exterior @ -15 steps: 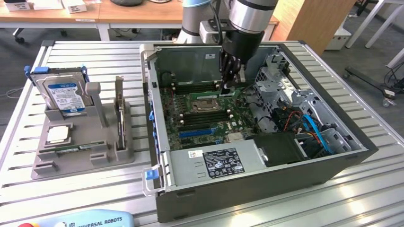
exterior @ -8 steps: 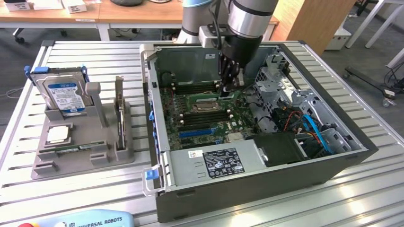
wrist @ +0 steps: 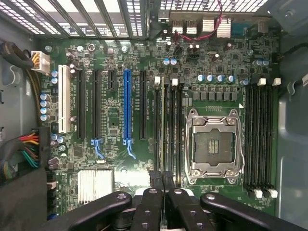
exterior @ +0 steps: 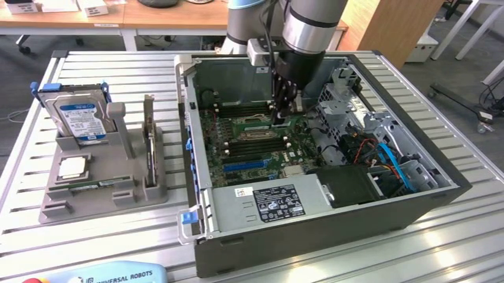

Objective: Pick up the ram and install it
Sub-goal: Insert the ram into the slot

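Low inside the open computer case (exterior: 315, 242), the gripper (wrist: 162, 179) is pinched closed on the ram (wrist: 162, 130). The ram stands on edge with its long axis running along the black memory slots (wrist: 176, 134), just beside the empty processor socket (wrist: 211, 144). Whether it is seated cannot be told. The case lies on a slatted metal table (exterior: 449, 247). At the exterior view's left a grey rack (exterior: 94, 207) holds a hard drive (exterior: 79, 118) and a second stick (exterior: 88, 187). Wooden desks (exterior: 157, 19) stand behind.
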Robot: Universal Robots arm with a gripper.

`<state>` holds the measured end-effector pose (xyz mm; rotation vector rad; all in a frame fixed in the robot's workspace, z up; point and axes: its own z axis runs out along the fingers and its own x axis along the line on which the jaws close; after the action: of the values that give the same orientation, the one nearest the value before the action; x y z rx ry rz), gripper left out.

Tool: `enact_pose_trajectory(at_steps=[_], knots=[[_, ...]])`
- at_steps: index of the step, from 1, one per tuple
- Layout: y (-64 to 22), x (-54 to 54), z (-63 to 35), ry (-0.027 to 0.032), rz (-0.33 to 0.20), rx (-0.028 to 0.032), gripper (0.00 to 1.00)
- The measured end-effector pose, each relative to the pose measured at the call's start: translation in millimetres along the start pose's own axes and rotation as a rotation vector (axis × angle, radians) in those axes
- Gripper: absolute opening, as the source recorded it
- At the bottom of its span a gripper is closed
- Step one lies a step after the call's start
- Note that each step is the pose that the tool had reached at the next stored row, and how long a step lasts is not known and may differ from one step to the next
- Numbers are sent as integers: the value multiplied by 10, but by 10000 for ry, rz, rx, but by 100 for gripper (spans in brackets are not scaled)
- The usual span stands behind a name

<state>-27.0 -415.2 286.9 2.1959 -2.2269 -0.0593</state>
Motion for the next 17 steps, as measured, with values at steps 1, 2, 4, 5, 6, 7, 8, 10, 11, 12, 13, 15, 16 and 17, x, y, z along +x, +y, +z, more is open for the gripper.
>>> enact_pose_trajectory(at_steps=[1,2,4,5,6,7,8,10,11,12,13,15,16,17], knots=[[0,0,10,0,0,0,12],[0,0,15,1,0,0,12],[-1,0,15,1,0,-1,12],[-1,0,15,1,0,-1,12],[-1,0,15,2,0,0,12],[-1,0,15,1,0,0,12],[0,3,17,-1,1,1,12],[-1,19,18,-1,0,0,12],[-1,28,18,0,0,0,12],[-1,38,19,-1,-1,0,12],[-1,48,19,0,0,0,12],[-1,64,21,-1,-1,0,12],[-1,67,21,-1,0,0,12],[-1,67,21,0,1,0,12]])
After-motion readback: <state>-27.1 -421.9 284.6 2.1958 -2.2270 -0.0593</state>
